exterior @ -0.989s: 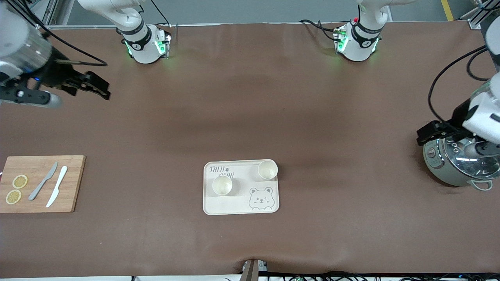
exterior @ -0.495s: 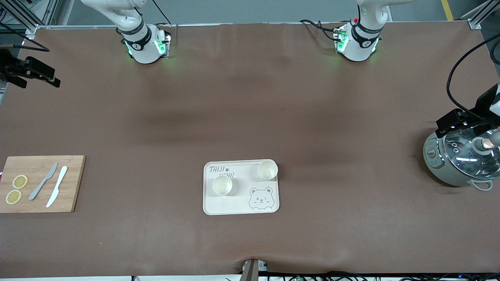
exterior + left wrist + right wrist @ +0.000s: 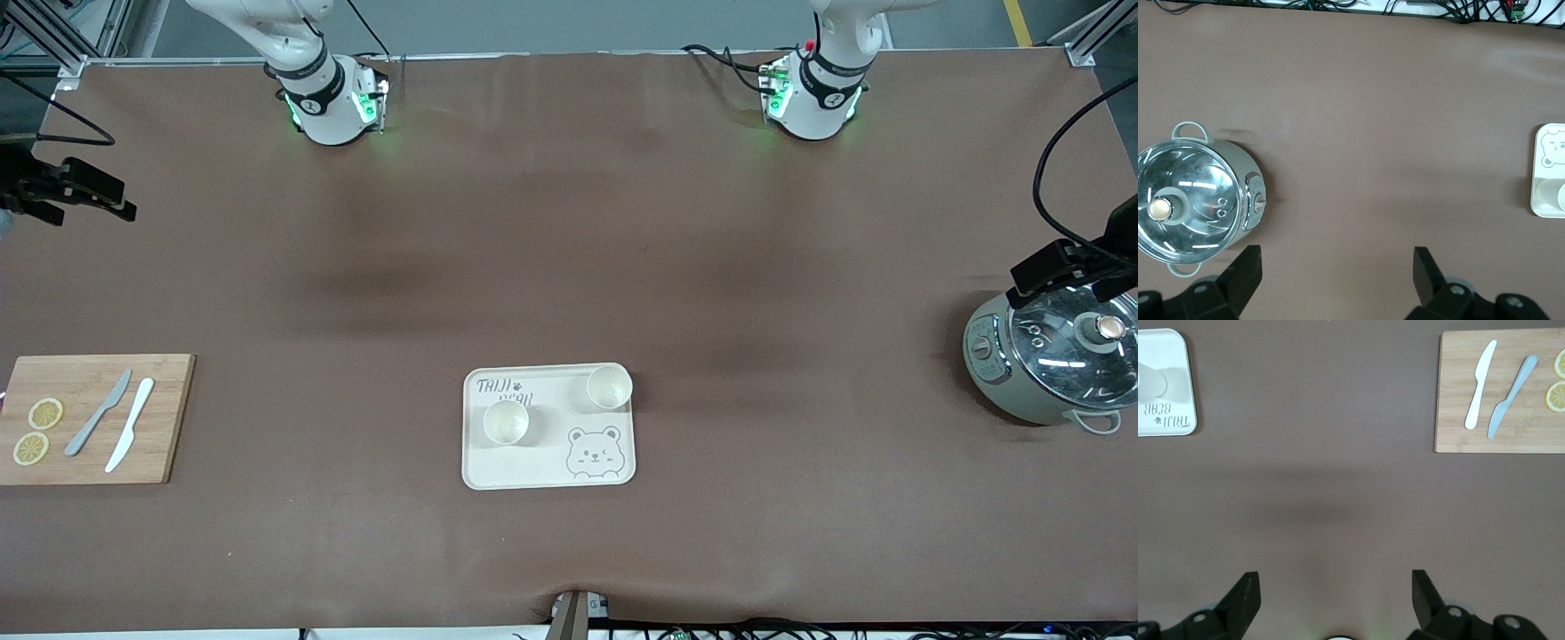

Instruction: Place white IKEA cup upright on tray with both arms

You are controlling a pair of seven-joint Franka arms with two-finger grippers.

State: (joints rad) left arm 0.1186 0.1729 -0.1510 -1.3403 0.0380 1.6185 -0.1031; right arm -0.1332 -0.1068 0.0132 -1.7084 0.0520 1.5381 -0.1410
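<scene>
The cream tray [image 3: 548, 469] with the bear drawing lies mid-table, near the front camera. Two white cups stand upright on it, mouths up: one [image 3: 506, 422] by the lettering, the other [image 3: 609, 386] at the corner toward the left arm's end. Neither gripper touches them. My left gripper [image 3: 1058, 277] hangs open and empty above the table beside the pot, fingers wide [image 3: 1337, 252]. My right gripper [image 3: 127, 202] hangs open and empty over the table's edge at the right arm's end [image 3: 1335, 576]. The tray's edge also shows in both wrist views [image 3: 1538, 167] [image 3: 1178, 360].
A grey-green pot [image 3: 1049, 369] with a glass lid stands at the left arm's end [image 3: 1195, 207]. A wooden cutting board [image 3: 169, 418] with two knives and two lemon slices lies at the right arm's end [image 3: 1458, 420]. Brown mat covers the table.
Both arms have drawn outward from the table's middle: the right gripper toward the table's edge at its end, the left gripper off the pot's lid. The cups and tray have not moved.
</scene>
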